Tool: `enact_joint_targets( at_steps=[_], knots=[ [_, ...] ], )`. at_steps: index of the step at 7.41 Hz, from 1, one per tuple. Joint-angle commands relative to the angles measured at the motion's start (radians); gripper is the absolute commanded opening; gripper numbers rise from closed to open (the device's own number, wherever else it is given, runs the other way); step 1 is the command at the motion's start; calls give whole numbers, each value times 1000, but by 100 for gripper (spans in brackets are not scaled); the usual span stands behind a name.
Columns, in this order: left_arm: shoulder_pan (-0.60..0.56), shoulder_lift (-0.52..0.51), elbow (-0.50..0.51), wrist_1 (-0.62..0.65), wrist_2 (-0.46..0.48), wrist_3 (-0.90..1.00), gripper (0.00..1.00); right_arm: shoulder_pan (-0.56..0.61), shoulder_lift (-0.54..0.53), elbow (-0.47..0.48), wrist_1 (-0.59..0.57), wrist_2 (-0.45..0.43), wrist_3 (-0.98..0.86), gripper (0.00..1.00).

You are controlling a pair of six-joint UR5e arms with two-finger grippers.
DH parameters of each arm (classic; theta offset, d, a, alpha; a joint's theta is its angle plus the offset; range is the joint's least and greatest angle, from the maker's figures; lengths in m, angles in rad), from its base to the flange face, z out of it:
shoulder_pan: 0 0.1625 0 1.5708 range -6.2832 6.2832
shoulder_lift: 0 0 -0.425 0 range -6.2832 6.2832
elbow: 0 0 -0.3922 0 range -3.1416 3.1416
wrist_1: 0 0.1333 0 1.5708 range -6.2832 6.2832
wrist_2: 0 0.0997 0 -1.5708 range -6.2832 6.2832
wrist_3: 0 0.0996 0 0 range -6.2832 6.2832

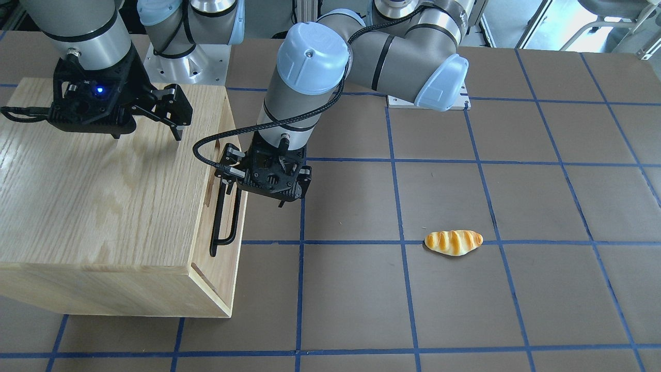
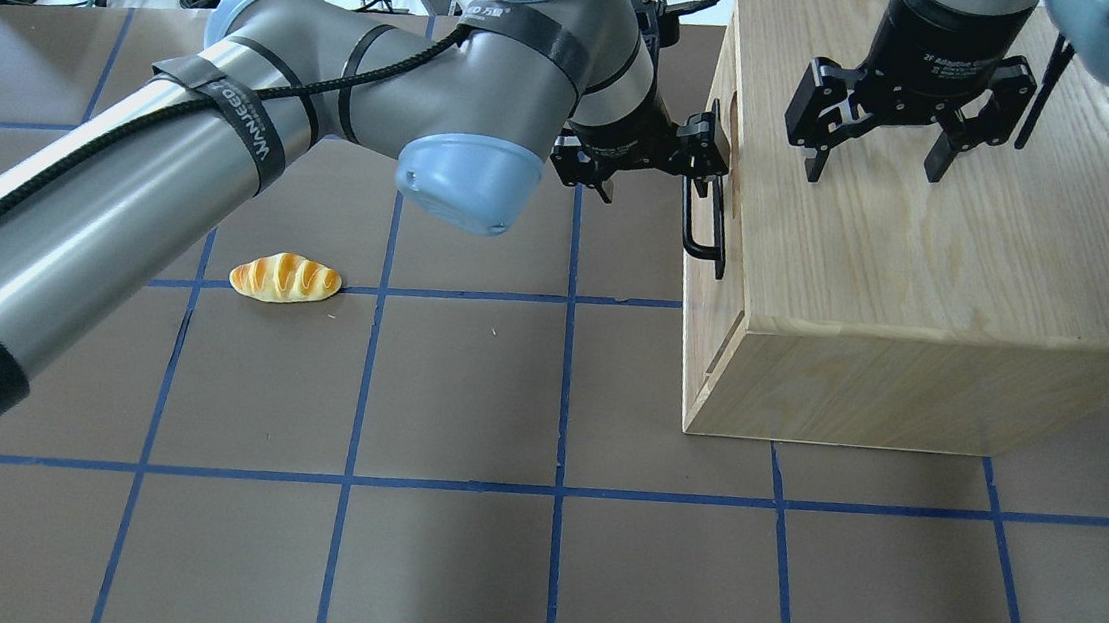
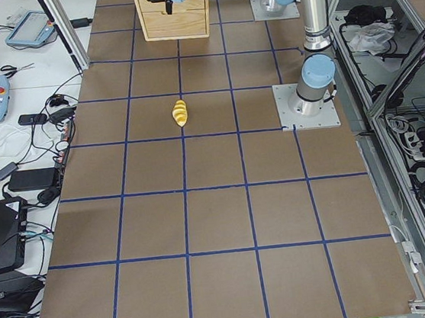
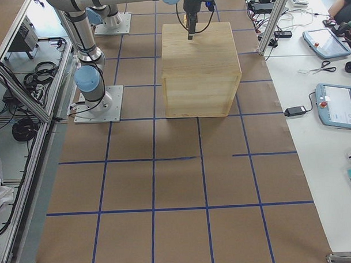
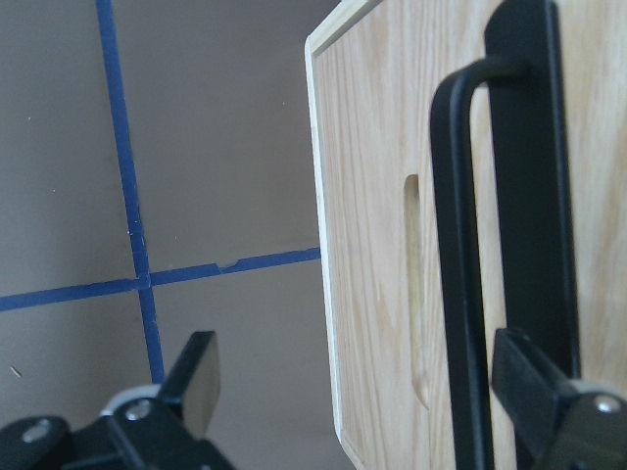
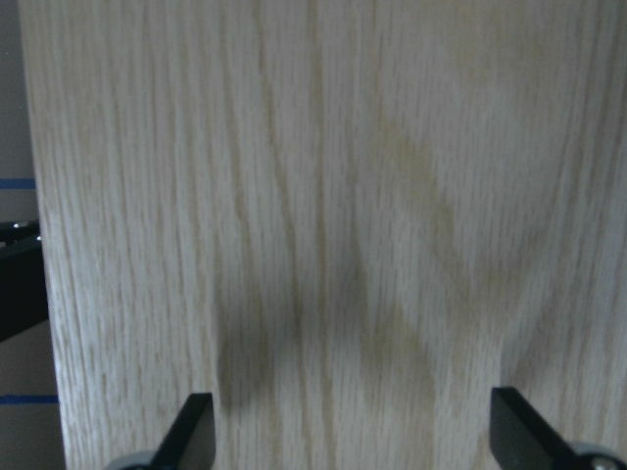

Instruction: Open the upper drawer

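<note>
The upper drawer (image 5: 372, 196) is a light oak front panel in the wooden cabinet (image 2: 918, 283). It looks flush and shut. Its long black bar handle (image 5: 458, 245) and the oblong slot (image 5: 416, 294) fill the left wrist view. My left gripper (image 5: 362, 382) is open at the drawer front. The handle bar runs between its fingers, close to the right-hand finger (image 5: 534, 382). In the overhead view this gripper (image 2: 703, 159) is at the handle's (image 2: 704, 226) far end. My right gripper (image 2: 870, 169) is open and empty just above the cabinet top (image 6: 323, 196).
A toy bread roll (image 2: 285, 279) lies on the brown, blue-taped table, well to the left of the cabinet in the overhead view; it also shows in the front-facing view (image 1: 453, 242). The cabinet stands at the table's right side, seen from the robot.
</note>
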Motion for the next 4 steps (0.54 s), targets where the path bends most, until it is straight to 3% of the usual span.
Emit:
enact_joint_targets(
  at_steps=[1, 4],
  knots=[
    [-2, -6, 1, 1, -9, -1, 100, 0, 0, 0, 0, 0, -1, 100],
    [-2, -15, 1, 1, -4, 7, 100, -1, 0, 1, 0, 0, 0, 100]
  ],
)
